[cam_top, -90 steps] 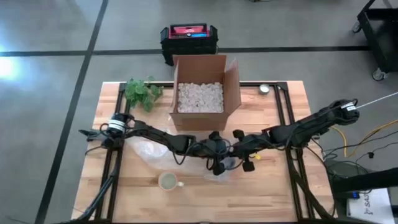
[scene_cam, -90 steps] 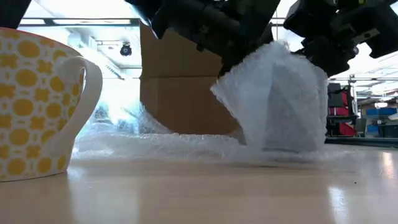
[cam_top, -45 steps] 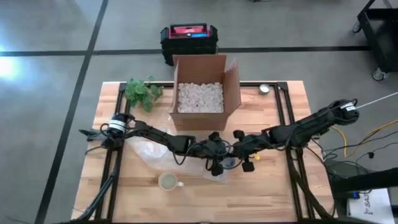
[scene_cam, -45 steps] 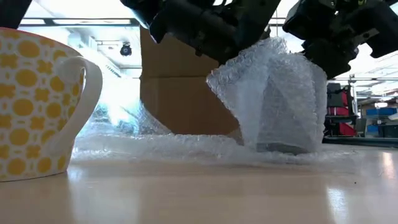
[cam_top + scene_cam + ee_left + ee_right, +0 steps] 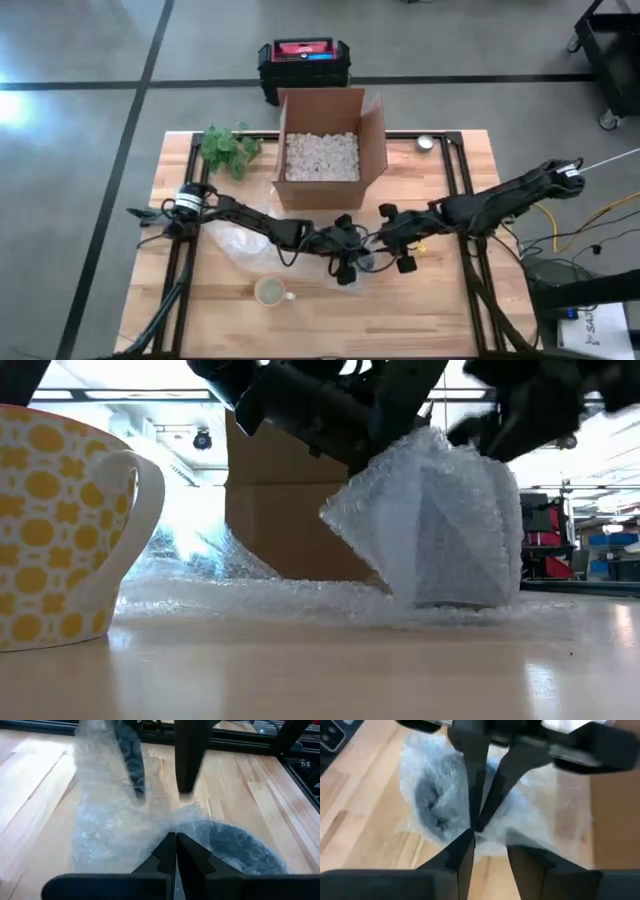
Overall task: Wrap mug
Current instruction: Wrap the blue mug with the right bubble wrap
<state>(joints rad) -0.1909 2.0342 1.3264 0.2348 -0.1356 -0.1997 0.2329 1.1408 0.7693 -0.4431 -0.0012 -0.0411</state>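
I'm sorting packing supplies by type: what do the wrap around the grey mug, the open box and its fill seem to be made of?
The wrap looks like clear plastic bubble film: translucent, dimpled, glossy. The box looks like brown corrugated cardboard, matte, with folded flaps. Its fill appears to be white packing peanuts, probably foam; too small to confirm.

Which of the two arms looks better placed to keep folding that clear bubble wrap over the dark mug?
Probably the left. The left gripper is shut on the clear bubble wrap pulled up over the dark mug. The right gripper is open beside the bundle, holding nothing.
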